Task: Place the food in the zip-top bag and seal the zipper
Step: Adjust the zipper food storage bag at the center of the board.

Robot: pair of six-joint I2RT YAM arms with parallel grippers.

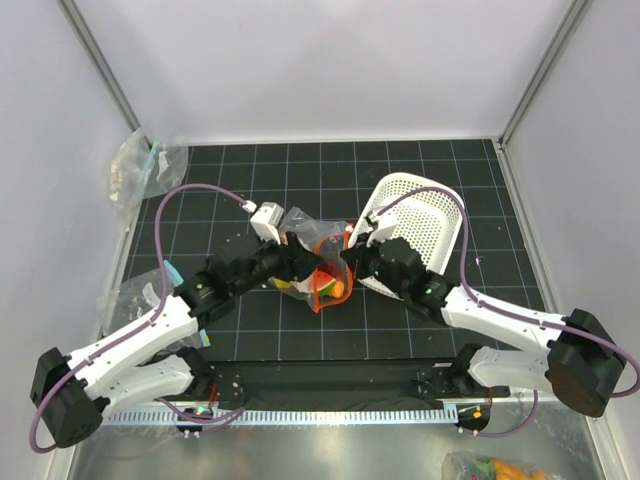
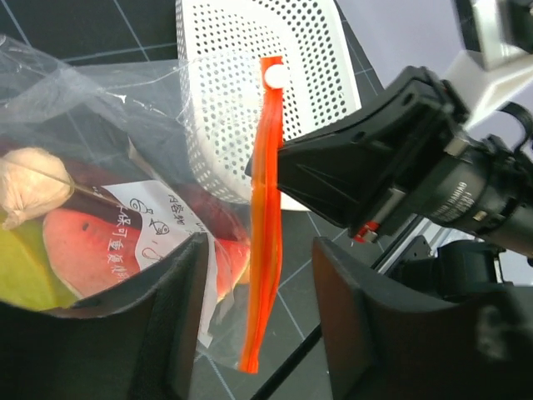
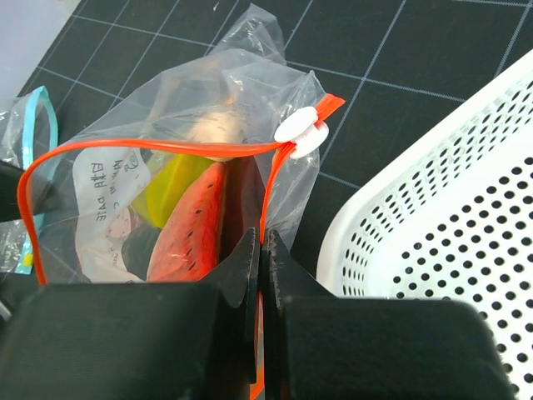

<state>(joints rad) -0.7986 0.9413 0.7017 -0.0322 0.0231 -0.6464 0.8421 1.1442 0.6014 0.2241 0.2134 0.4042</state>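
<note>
From the near edge of the tabletop (image 1: pixel 420 160), both arms reached inward and met near its middle. The right gripper (image 3: pixel 262 250) was fully closed, its two fingers pinching the zipper (image 3: pixel 158 148) at a point below the white slider (image 3: pixel 300 129), on the side of the bag nearest the basket. The left gripper (image 2: pixel 258 246) stood partly open: its fingers (image 2: pixel 166 333) flanked the hanging end of the zipper with a gap on each side, and it had hold of nothing. The two grippers faced each other closely, with the zip-top bag (image 3: pixel 200 92) resting between them near the middle of the tabletop. The bag mouth was unsealed over most of its width, with the two red-orange strands parting from the slider into a wide loop. Inside the bag lay the watermelon slice (image 3: pixel 191 233), the lemon (image 3: pixel 171 187) and, farther in, the garlic bulb (image 3: pixel 212 125); a white printed label (image 2: pixel 158 221) showed on the bag wall. Just beyond and to the right of the bag stood the white lattice basket (image 1: pixel 425 215); contact between the two could not be confirmed. One clear bag with teal-blue trim (image 1: pixel 150 290) lay at the left edge of the tabletop, and a second clear bag (image 1: pixel 140 165) lay at the far left corner.
</note>
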